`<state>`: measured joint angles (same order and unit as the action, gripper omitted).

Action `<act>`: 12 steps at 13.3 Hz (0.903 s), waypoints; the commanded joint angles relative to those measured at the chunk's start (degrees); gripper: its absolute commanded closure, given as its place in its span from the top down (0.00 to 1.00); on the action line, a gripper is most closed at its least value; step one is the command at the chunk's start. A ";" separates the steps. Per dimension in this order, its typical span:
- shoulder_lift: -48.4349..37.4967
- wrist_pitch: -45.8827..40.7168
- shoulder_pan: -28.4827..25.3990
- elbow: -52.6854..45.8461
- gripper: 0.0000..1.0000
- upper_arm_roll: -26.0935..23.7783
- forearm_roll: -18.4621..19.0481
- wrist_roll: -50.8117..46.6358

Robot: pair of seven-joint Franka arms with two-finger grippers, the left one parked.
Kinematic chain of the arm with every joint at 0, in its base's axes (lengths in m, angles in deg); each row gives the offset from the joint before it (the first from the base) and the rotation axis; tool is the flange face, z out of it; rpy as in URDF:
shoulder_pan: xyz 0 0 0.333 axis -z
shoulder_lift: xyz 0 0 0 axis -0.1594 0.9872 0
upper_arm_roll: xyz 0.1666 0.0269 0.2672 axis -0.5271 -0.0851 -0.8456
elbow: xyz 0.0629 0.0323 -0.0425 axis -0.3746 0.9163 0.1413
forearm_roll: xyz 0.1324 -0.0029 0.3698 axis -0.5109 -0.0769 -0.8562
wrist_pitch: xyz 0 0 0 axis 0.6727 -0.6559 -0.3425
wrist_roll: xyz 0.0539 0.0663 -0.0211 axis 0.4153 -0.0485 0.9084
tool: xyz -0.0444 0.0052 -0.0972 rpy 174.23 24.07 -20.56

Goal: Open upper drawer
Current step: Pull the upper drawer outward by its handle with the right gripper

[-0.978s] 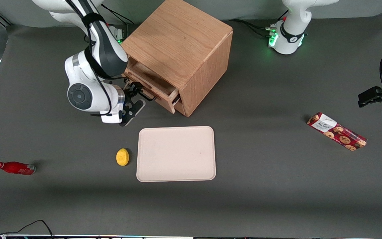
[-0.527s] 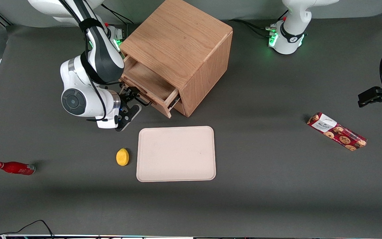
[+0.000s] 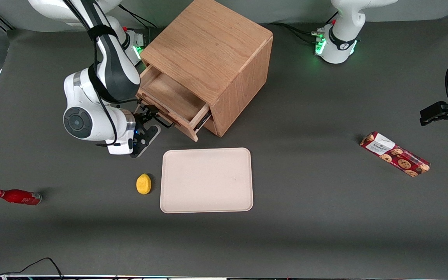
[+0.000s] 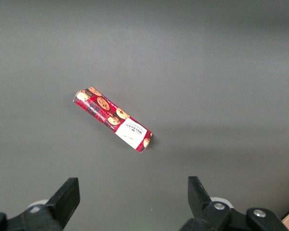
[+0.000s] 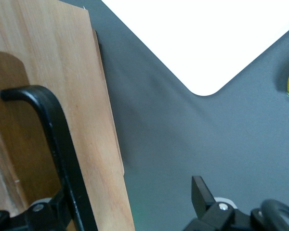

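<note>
Upper drawer pulled partway out of the oak cabinet, gripper at its handle.

The cabinet stands on the table; its drawer juts toward the working arm, showing a bare wooden tray with nothing seen inside. Nearer the camera lies a flat cream tray, bare, with a small yellow fruit just beside it. The gripper's fingers sit at the black bar; they are open, not clamping it.

front: high, looks down on whole table | right wrist: close on upper drawer | left wrist: looks down
</note>
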<state>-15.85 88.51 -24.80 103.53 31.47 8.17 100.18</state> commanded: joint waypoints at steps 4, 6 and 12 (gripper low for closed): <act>1.69 -0.48 -0.13 -2.75 1.00 2.68 -1.32 4.32; 3.00 -0.92 -0.13 -4.93 1.00 3.82 -1.32 5.90; 4.68 -1.10 0.40 -8.10 1.00 5.75 -1.32 10.30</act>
<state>-13.15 88.42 -24.78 98.67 35.91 8.17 107.67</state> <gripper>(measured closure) 0.000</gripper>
